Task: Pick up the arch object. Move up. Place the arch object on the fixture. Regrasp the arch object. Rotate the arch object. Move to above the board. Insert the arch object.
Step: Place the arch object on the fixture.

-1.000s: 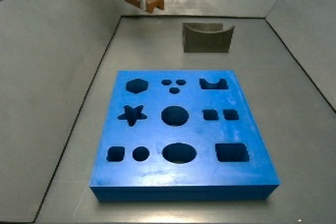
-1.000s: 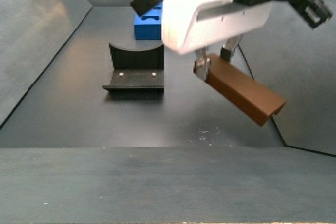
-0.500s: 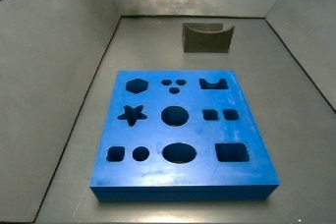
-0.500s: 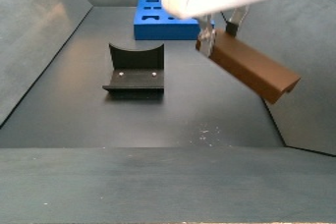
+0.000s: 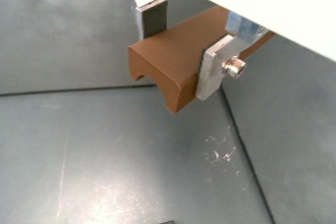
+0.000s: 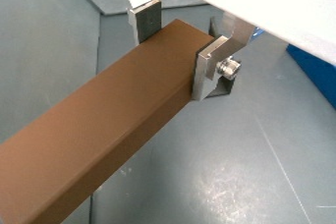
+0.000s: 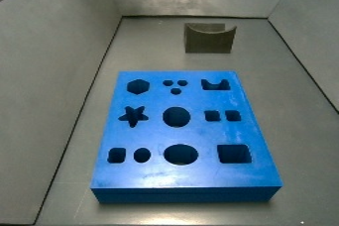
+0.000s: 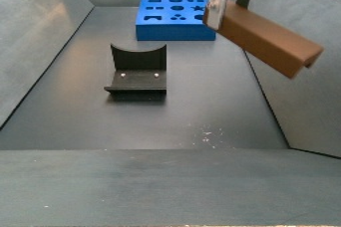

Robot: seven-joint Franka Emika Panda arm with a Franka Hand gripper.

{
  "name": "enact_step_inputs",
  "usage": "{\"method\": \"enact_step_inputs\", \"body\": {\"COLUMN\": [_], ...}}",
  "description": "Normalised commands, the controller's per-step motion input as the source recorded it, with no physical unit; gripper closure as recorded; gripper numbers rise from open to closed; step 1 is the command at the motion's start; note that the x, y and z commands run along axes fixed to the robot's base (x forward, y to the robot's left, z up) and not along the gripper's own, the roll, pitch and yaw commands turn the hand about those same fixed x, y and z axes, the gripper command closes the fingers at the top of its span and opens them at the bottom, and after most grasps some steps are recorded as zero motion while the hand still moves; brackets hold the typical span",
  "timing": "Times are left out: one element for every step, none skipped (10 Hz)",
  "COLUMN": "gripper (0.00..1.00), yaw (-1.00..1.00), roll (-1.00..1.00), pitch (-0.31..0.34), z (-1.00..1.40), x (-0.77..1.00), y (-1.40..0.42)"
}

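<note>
High above the floor, the gripper [image 5: 184, 43] was clamped on the arch [image 6: 112, 135], its silver fingers [image 6: 211, 63] pressed against the two long sides near one end. The arch was a long orange-brown bar with plain, smooth faces; in a side view it [image 8: 266, 38] hung tilted, its free end lower, near the right wall and well clear of everything below. A shallow notch showed in its end face in a wrist view. The fixture [image 8: 136, 73] stood alone on the dark floor [image 8: 160, 121], open floor on every side of it. The board [image 7: 184, 136] lay flat farther off, apart from the fixture [image 7: 208, 38], with bare strips of floor between its edges and the side walls.
</note>
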Motion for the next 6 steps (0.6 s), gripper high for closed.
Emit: {"method": "enact_step_inputs", "body": {"gripper": [1.0, 1.0, 1.0, 1.0, 1.0, 1.0], "yaw": [-1.0, -1.0, -1.0, -1.0, -1.0, -1.0], "roll": [-0.03, -0.05, -0.05, -0.07, -0.08, -0.1], "pitch": [0.05, 0.066, 0.073, 0.095, 0.114, 0.145], "z": [-0.04, -0.05, -0.04, -0.05, -0.04, -0.04], "x": [1.0, 1.0, 1.0, 1.0, 1.0, 1.0], "y": [-0.63, -0.52, -0.49, -0.43, -0.39, -0.34]}}
